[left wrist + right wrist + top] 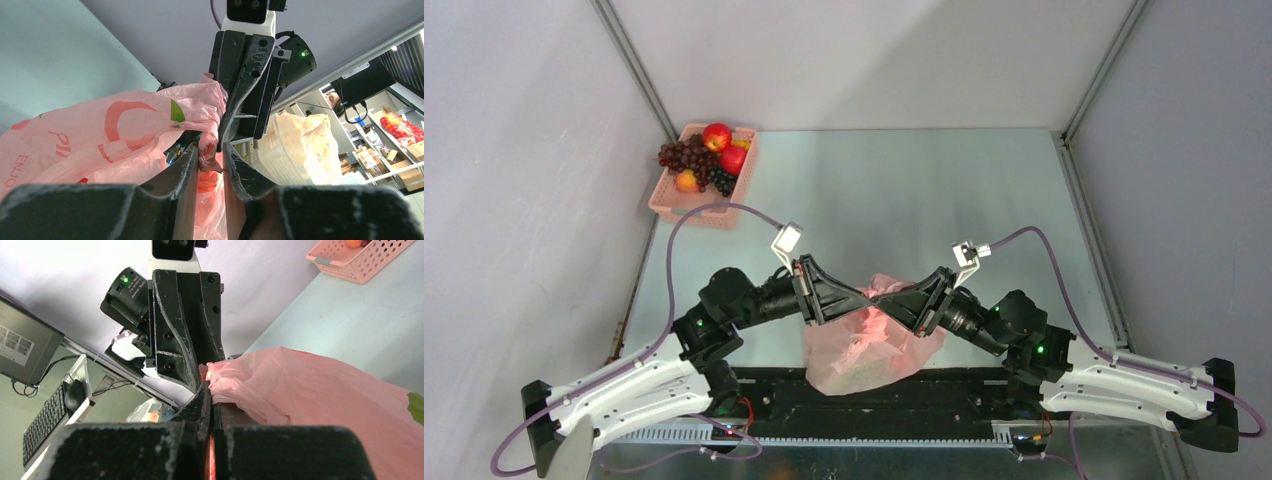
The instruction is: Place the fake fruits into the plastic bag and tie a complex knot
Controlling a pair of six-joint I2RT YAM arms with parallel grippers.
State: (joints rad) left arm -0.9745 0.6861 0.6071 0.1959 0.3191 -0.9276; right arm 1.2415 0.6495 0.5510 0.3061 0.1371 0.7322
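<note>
The pink plastic bag (869, 350) sits at the table's near edge, its top gathered upward. My left gripper (862, 297) and right gripper (890, 300) meet tip to tip over it. In the left wrist view, my left gripper (211, 154) pinches a twisted bunch of the bag (125, 130), with the jaws a little apart around it. In the right wrist view, my right gripper (210, 390) is shut tight on bag film (310, 385). Fake fruits lie in the pink basket: red apples (717, 136), a grape bunch (686, 155) and an orange (687, 181). The bag's contents are hidden.
The pink lattice basket (676, 205) stands at the far left corner against the wall and also shows in the right wrist view (360, 257). Grey walls enclose the table on three sides. A black rail (874, 395) runs along the near edge under the bag.
</note>
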